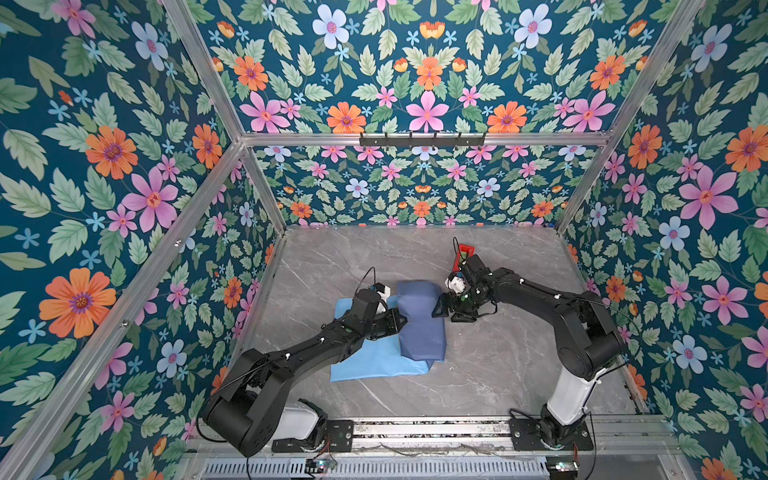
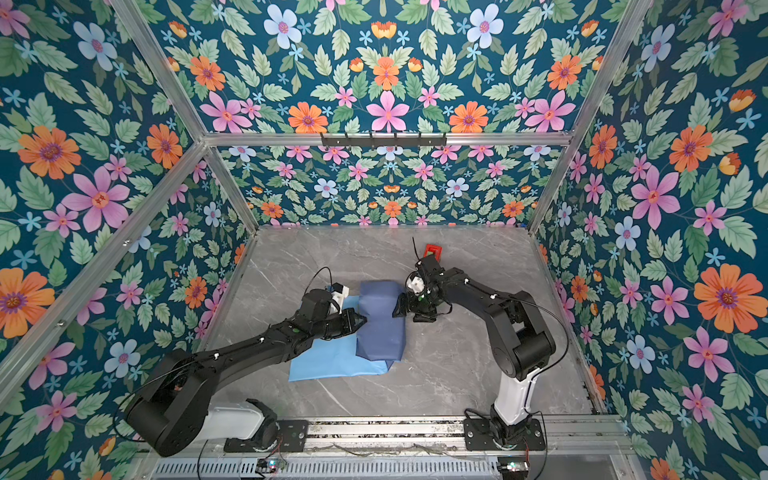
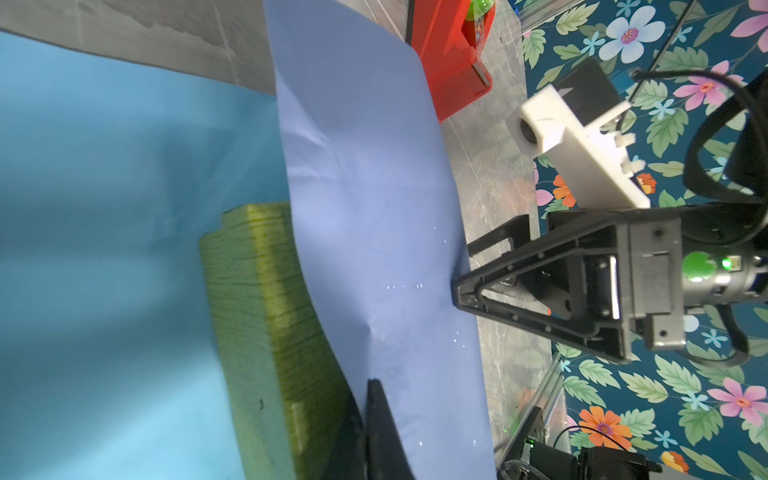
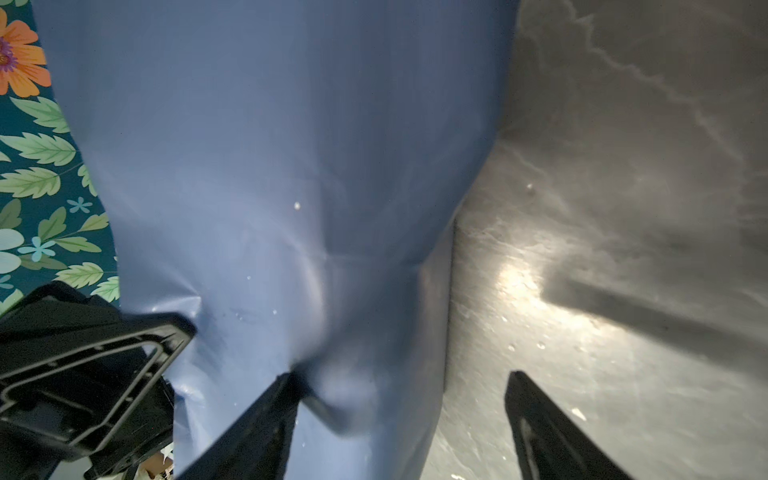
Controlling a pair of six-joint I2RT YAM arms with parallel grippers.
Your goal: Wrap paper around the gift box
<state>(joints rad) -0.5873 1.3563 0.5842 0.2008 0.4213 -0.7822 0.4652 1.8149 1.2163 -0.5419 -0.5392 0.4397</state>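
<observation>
The big grey marble-look table (image 1: 519, 361) fills the floor in both top views. On it lies the large sheet of paper (image 1: 420, 324). It is light blue where it lies flat and dark blue where it is folded up and over a lump. The top views hide what makes the lump. Only the left wrist view shows it: the green squarish gift box (image 3: 266, 332). The box sits on the light blue part with the dark blue flap draped over it.

The left gripper (image 1: 400, 322) is squeezed tight on the flap's edge, on the left side of the lump. The right wrist view shows the paper wrinkled at its tip.

The right gripper (image 4: 401, 374) has its jaws spread wide. One finger (image 4: 266, 415) pokes the dark blue paper and the other hangs over bare table. That gap shows best in the right wrist view.

The small red plastic tape dispenser (image 1: 465, 251) stands farther back, behind the right gripper and apart from the paper.
</observation>
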